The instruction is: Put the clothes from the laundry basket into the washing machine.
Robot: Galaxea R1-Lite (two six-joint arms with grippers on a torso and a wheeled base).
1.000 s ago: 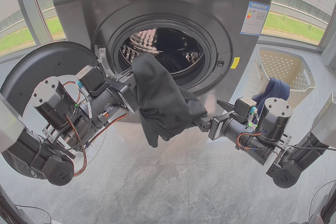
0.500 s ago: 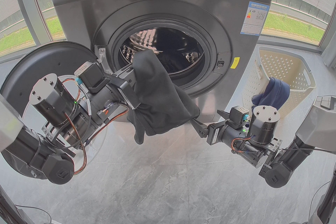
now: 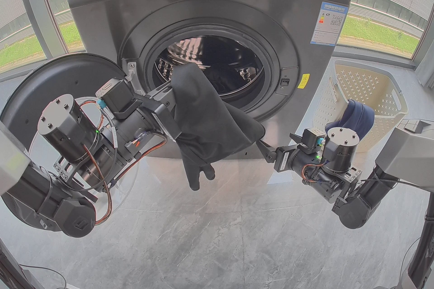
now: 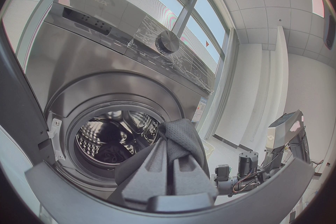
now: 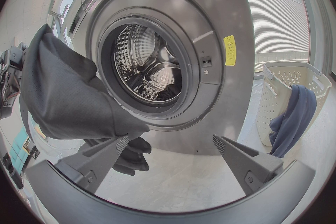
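A dark grey garment (image 3: 210,120) hangs in front of the washing machine's open drum (image 3: 212,66), with my left gripper (image 4: 170,153) shut on its upper fold (image 4: 182,135). My right gripper (image 3: 275,142) stands open at the garment's lower right corner. One of its fingers (image 5: 117,146) touches the cloth (image 5: 70,95), and nothing sits between the two. Dark clothes lie inside the drum (image 4: 112,153). A cream laundry basket (image 3: 384,91) stands right of the machine with a navy garment (image 3: 355,120) draped over its front rim.
The machine's round door (image 3: 58,82) is swung open to the left, behind my left arm. Grey marble floor (image 3: 226,235) lies open in front. Windows surround the machine on both sides.
My right arm drew back to the right and sank, its gripper now at the garment's right corner. The hanging cloth bunched up, then spread rightward. My left arm lifted slightly.
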